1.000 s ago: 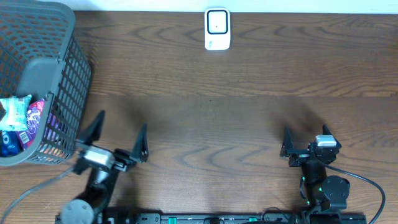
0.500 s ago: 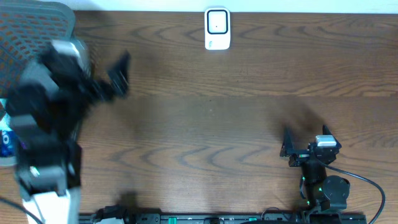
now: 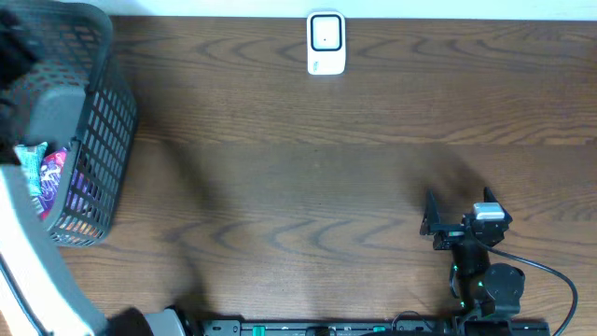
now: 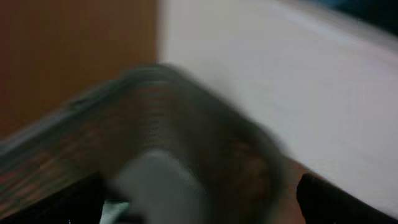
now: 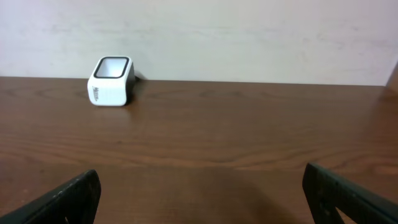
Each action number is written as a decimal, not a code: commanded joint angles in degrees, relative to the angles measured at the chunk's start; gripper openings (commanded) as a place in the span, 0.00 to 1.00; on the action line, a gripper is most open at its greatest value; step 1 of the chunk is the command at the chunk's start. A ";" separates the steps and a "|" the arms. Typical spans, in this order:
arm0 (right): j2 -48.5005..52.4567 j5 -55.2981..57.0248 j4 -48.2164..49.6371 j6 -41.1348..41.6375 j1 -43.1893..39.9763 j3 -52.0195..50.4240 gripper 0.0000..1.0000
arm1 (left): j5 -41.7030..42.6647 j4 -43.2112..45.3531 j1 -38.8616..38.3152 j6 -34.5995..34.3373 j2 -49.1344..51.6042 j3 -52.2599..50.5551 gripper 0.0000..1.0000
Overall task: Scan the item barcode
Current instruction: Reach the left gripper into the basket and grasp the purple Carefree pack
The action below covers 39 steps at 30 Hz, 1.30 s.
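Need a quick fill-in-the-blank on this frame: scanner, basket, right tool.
The scanner on the table is coloured ___. The mesh basket holding packets stands on the ___ arm's side. The right tool is ___, holding nothing.
Missing words: white; left; open.
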 commanded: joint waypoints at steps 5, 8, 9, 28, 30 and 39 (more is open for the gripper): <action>-0.26 0.50 -0.11 0.81 -0.72 -0.20 0.99 | -7.52 -11.47 4.04 -1.49 8.28 0.31 0.98; -0.26 0.50 -0.11 0.81 -0.72 -0.20 0.99 | -11.78 -17.09 4.04 -6.80 13.07 0.31 0.98; -0.26 0.50 -0.11 0.81 -0.72 -0.20 0.99 | -12.55 -17.88 4.04 -7.50 13.99 0.28 0.98; -0.26 0.50 -0.11 0.81 -0.72 -0.20 0.99 | -16.59 -23.17 3.39 -3.69 27.04 -10.88 0.93; -0.26 0.50 -0.11 0.81 -0.72 -0.20 0.99 | -16.59 -22.03 3.21 -1.77 27.43 -12.17 0.89; -0.26 0.50 -0.11 0.81 -0.72 -0.20 0.99 | -18.80 -15.10 3.19 0.55 27.82 -20.06 0.77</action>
